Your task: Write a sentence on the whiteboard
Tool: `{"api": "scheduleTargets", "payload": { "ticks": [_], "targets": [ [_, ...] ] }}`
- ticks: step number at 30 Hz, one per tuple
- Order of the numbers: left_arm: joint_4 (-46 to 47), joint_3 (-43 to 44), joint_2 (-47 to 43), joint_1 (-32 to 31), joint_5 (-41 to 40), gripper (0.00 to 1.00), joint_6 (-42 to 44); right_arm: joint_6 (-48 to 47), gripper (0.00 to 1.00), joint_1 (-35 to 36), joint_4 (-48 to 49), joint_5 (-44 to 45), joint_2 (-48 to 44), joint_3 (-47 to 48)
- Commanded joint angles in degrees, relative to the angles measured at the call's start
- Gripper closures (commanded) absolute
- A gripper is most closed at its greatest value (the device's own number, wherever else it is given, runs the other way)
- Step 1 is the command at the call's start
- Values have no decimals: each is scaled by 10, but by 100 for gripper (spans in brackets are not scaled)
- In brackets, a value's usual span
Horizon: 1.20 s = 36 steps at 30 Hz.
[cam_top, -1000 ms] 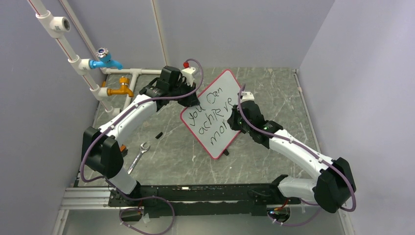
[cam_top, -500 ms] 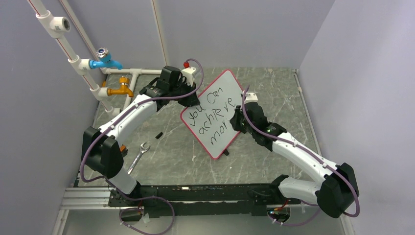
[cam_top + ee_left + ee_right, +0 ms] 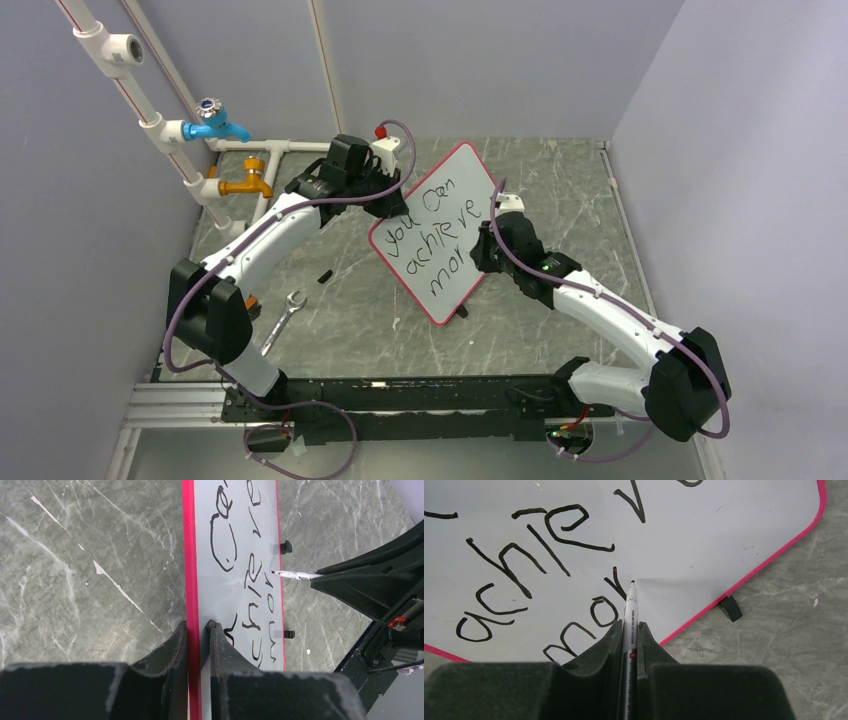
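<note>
The right gripper point(image 3: 630, 630), clenched on the marker point(image 3: 630, 607), has shifted slightly by the "r" of "mor". The left gripper point(image 3: 198, 630) pinches the whiteboard point(image 3: 704, 540). Another letter seems due.

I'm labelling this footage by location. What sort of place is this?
Probably a robotics test booth: plain grey walls box in the table, practice taps sit on white pipes, and a wrench lies nearby.

A robotics lab test cell. Plain grey partition walls point(image 3: 500, 60) box in a grey marble-patterned tabletop point(image 3: 560, 190) on three sides. Two white-and-black robot arms, the left arm point(image 3: 270, 230) and the right arm point(image 3: 610, 310), are bolted to an aluminium rail point(image 3: 170, 405) along the near edge. At far left, white pipes point(image 3: 160, 130) carry a blue tap point(image 3: 215, 122) and an orange tap point(image 3: 245, 185). A wrench point(image 3: 283, 320) lies at near left.
</note>
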Motion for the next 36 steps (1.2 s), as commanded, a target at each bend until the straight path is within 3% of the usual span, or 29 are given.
{"api": "scheduleTargets", "payload": {
  "ticks": [1,16,36],
  "targets": [
    [2,15,-9,-4,-28,100,40,2,100,-4,36,-9,10,-3],
    [1,16,-8,-5,-26,100,41,-18,100,-23,38,-5,34,18],
    [2,16,-8,-6,-25,100,40,-22,100,-23,57,-79,30,31]
  ]
}}
